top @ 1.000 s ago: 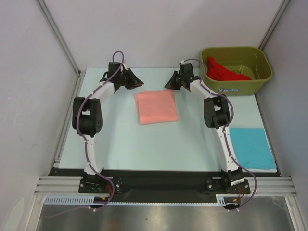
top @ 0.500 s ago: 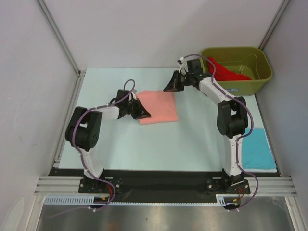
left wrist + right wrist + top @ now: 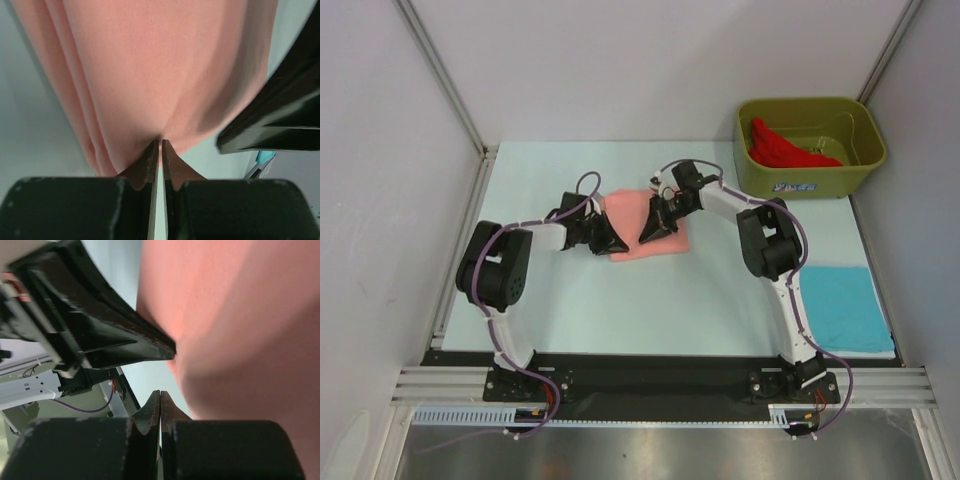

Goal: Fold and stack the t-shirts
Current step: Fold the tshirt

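A folded salmon-pink t-shirt (image 3: 625, 207) lies mid-table. My left gripper (image 3: 618, 245) sits at its near-left corner; in the left wrist view the gripper (image 3: 160, 144) is shut on a puckered edge of the pink fabric (image 3: 165, 65). My right gripper (image 3: 645, 237) hovers low over the shirt's near part, close to the left one. In the right wrist view it (image 3: 160, 394) is shut with nothing in it, the pink shirt (image 3: 240, 325) beside it. A turquoise-blue t-shirt (image 3: 845, 305) lies folded at the near right. A bright red t-shirt (image 3: 782, 148) lies crumpled in the tub.
The olive-green tub (image 3: 810, 182) stands at the far right corner. Grey walls close in both sides. The right gripper's body (image 3: 280, 120) shows in the left wrist view, and the left gripper's body (image 3: 100, 330) in the right wrist view.
The left gripper came from the far left to the pink shirt's near-left corner and closed on it. The right gripper swung from the shirt's far edge down over it, toward the left gripper.
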Tool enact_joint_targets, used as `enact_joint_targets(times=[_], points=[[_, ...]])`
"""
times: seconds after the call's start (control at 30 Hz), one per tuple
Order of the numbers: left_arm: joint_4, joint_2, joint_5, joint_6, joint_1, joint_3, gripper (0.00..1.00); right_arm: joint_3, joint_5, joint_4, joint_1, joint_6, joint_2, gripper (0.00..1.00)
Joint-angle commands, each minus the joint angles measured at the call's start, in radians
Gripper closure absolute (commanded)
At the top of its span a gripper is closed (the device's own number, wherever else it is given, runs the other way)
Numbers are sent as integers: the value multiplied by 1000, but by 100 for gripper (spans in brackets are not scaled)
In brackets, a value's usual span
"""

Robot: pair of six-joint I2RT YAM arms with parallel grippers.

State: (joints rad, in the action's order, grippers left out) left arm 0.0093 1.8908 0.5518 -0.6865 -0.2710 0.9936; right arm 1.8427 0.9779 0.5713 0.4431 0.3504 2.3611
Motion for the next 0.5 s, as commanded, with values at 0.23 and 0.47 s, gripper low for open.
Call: enact_joint_targets(times=[0.23,0.47], points=[[-111,-142,-46,58,10,-4,87,76,27,13,37,12,49,100],[-46,-13,-30,54,18,-55,89,41,4,53,23,-28,70,100]])
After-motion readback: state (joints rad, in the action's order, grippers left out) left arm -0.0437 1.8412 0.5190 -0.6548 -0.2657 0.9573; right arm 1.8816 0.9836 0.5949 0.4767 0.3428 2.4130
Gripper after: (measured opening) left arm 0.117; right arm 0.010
